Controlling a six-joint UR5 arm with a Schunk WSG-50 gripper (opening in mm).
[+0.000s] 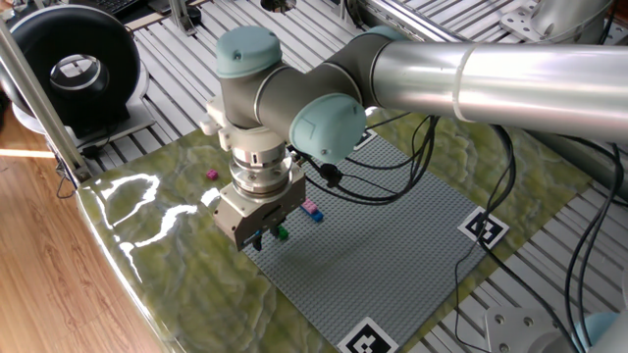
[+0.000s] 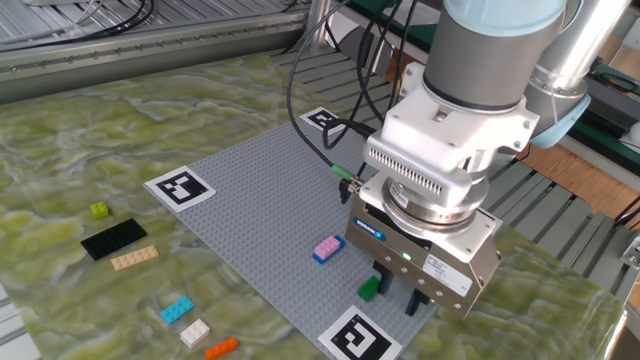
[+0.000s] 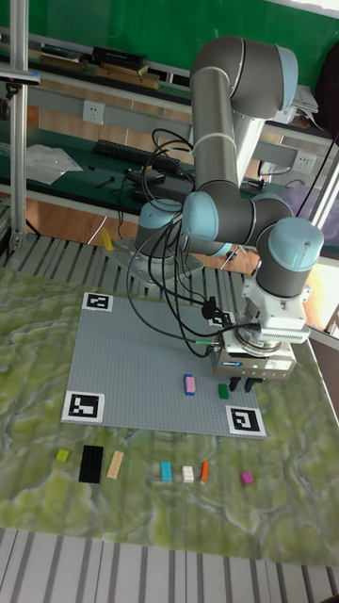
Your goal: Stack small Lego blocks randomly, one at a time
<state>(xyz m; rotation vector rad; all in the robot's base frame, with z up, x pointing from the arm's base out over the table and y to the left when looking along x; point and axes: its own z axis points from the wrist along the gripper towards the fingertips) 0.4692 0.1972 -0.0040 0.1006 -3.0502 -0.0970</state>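
A green small Lego block (image 2: 369,289) sits on the grey baseplate (image 2: 260,200) near its corner; the same green block (image 3: 223,390) shows in the tall view and in both fixed views (image 1: 282,233). My gripper (image 2: 398,292) hangs just beside it, open, with nothing between its fingers (image 2: 383,283). It also shows in the other views (image 1: 265,238) (image 3: 242,383). A pink block stacked on a blue one (image 2: 327,248) stands a little further in on the plate.
Loose blocks lie off the plate: cyan (image 2: 177,310), white (image 2: 194,332), orange (image 2: 222,347), tan (image 2: 134,258), lime (image 2: 99,210), magenta (image 3: 247,478), plus a black plate (image 2: 113,238). Marker tags (image 2: 180,187) sit at the baseplate corners. Cables (image 2: 320,120) hang behind the arm.
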